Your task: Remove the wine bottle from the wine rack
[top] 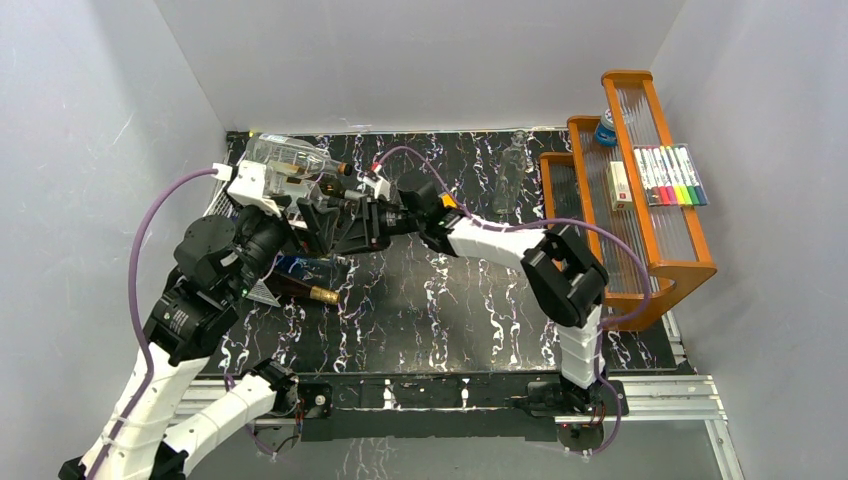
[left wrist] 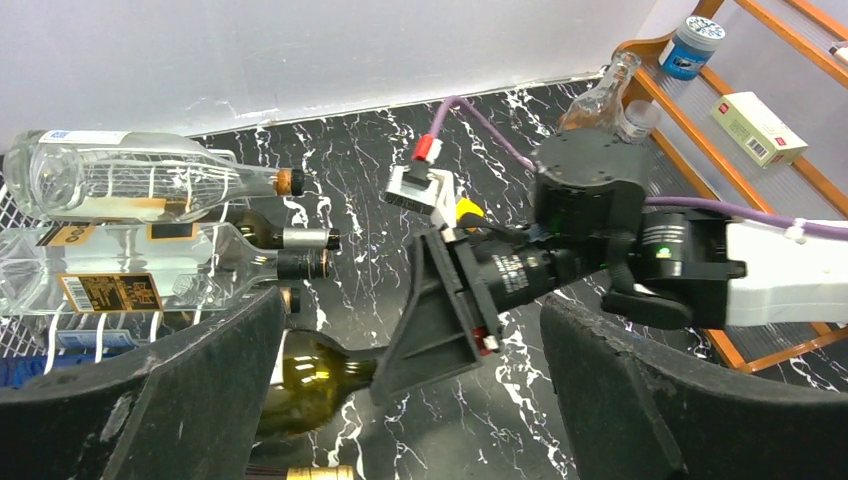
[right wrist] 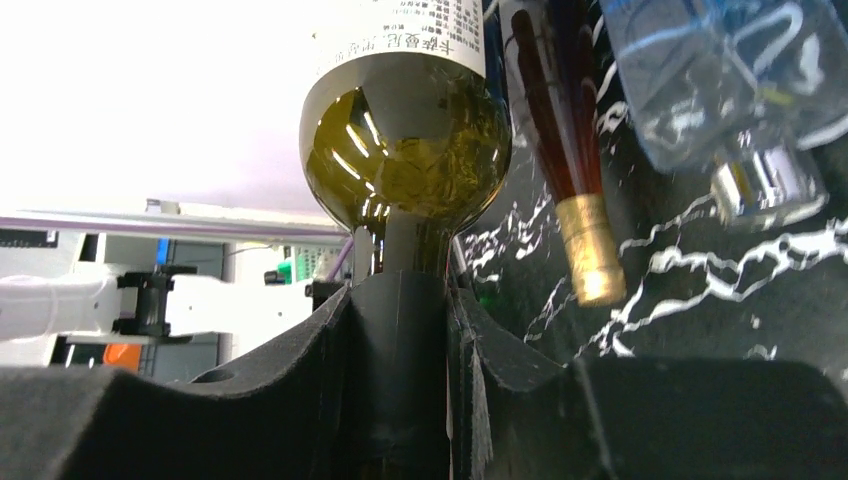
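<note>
**Workspace, left to right.** At far left we see the wine rack (top: 220,205), a white wire grid set in the corner and partly under the left arm. Clear glass bottles (left wrist: 150,180) lie stacked on it, necks pointing right. A dark bottle with a gold foil cap (top: 322,294) lies nearer the arm bases.

The left gripper (left wrist: 410,310) hangs just in front of the rack, its fingers (left wrist: 150,400) spread wide and holding nothing. Between them the wine bottle (left wrist: 315,385) (olive-green glass, white label) is held on its side at the rack's lower front. We cannot tell whether its body rests on the wires.

The right gripper (right wrist: 400,330) is clamped on the bottle's neck just below the shoulder. Its arm extends in from the right over the black marbled table (top: 450,310).

At back centre a clear bottle (top: 511,175) stands upright. At far right stands the orange tiered shelf (top: 680,265), bearing coloured markers (top: 672,177), a small box (top: 620,185) and a blue-lidded jar (top: 606,128).
</note>
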Robot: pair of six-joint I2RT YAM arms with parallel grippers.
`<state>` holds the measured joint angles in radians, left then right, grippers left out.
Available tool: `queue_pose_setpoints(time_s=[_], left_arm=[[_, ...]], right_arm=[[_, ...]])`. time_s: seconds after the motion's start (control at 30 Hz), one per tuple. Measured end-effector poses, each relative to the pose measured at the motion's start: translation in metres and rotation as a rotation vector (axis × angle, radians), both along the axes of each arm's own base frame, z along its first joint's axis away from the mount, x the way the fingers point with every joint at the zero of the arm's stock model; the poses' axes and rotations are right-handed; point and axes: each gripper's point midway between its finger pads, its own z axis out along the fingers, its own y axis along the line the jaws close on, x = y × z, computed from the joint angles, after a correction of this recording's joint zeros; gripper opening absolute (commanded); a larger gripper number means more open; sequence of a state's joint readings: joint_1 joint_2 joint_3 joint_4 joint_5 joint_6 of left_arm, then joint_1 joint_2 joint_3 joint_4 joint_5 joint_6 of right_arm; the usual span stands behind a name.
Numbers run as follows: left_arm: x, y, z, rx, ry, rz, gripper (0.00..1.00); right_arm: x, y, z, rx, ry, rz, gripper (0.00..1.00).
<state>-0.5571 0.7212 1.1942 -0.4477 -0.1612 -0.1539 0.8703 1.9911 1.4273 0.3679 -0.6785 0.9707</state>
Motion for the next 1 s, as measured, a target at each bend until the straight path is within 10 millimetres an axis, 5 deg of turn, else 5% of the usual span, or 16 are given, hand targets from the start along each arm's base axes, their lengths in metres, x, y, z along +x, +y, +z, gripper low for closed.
queue_pose_setpoints(time_s=[0.43,0.87,1.0], left_arm=[[0.023,-0.029,-0.016,0.026,0.059,-0.071,0.98],[0.036,-0.097,-0.070,0.061,0.242,-0.355,0.98],[0.028,-0.128,-0.113,0.068,0.326,-0.550,0.98]], right_arm=[[-0.026,-0.086,0.033,0.008,0.021,-0.015,0.00],[-0.002,-0.209,-0.007,-0.251,0.109,-0.245,0.00],[-0.012,-0.237,-0.016,-0.340,0.106,-0.248,0.00]])
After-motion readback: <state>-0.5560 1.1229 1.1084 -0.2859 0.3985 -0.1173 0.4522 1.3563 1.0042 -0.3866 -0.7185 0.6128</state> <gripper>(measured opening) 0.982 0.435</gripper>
